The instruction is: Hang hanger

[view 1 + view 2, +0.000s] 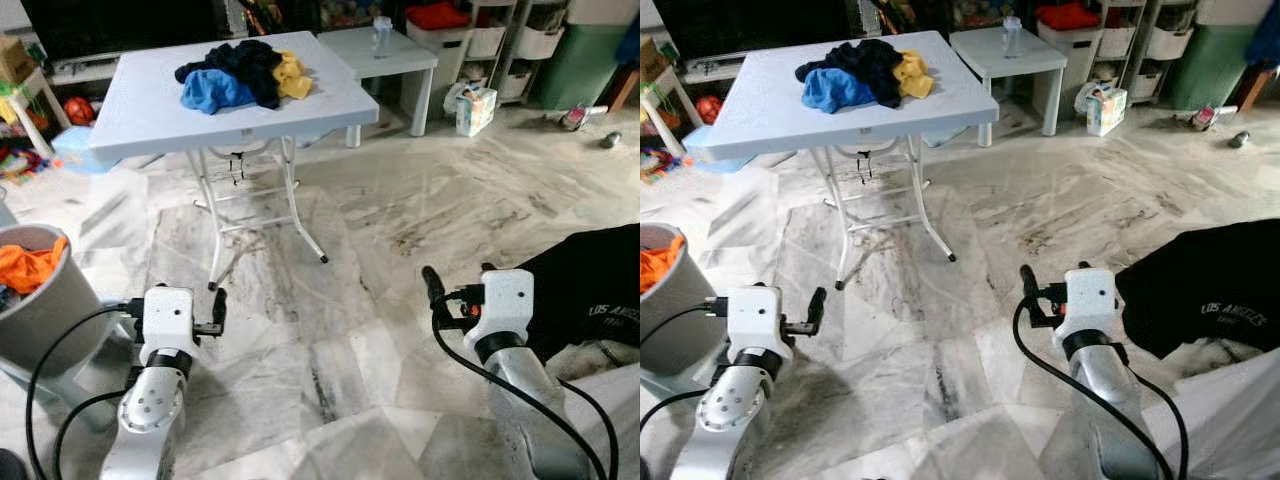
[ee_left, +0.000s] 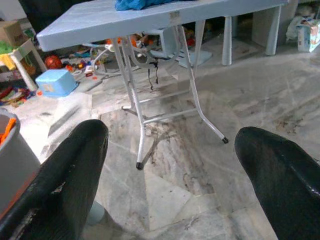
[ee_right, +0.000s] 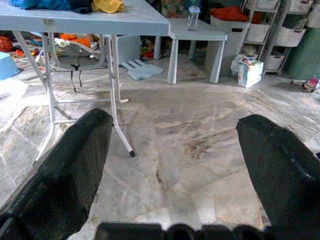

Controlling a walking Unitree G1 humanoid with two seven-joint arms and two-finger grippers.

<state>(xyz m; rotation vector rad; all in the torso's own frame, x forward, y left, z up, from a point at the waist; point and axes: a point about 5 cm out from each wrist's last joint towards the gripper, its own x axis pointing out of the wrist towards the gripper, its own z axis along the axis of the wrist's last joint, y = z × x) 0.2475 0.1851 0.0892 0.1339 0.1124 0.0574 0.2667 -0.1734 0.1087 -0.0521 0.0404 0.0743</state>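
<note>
**Approach stage: both grippers empty, no hanger located**

Left gripper (image 2: 170, 170) and right gripper (image 3: 172, 165) are held low over the grey marble floor (image 1: 400, 220), fingers spread apart and gripping nothing. A heap of blue, black and yellow clothes (image 1: 243, 73) lies on the pale folding plastic table (image 1: 150, 110), well apart from both. No hanger can be made out. Judged step: searching or approaching; next, find the hanger. The head views add a grey basket holding orange cloth (image 1: 30, 290) and a black printed garment (image 1: 1210, 290) beside the right arm.
</note>
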